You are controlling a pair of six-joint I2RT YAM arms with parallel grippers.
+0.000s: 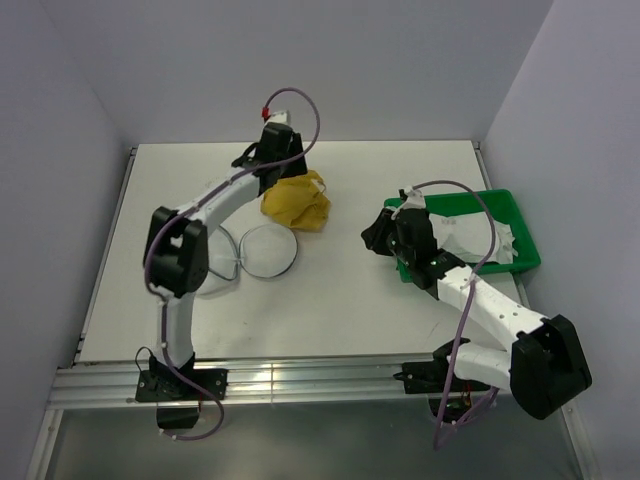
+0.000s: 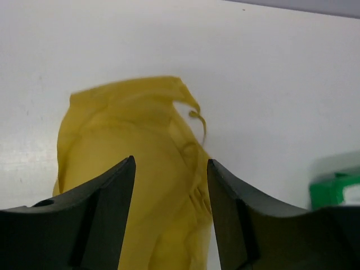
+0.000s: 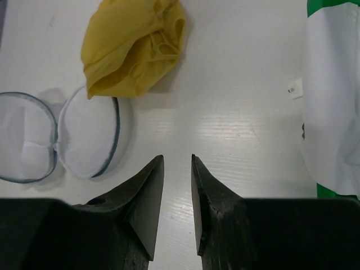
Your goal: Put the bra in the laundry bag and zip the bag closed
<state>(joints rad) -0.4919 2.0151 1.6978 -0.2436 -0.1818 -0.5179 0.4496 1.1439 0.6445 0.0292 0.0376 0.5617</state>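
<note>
Yellow bra [image 1: 296,202] lies crumpled mid-tabletop [image 1: 350,320], toward the far edge, its near side overlapping the laundry bag [image 3: 87,135], which lies opened flat. Left hand [image 2: 169,185] half open, fingers above the bra; no grip evident. Right hand [image 3: 177,163] narrowly parted, empty, above bare tabletop beside the green tray [image 1: 505,195].

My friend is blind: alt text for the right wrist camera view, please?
A crumpled yellow bra lies on a white table beside the laundry bag, which lies open in two round mesh halves. The right gripper frames the bottom, its black fingers slightly apart, holding nothing.
</note>
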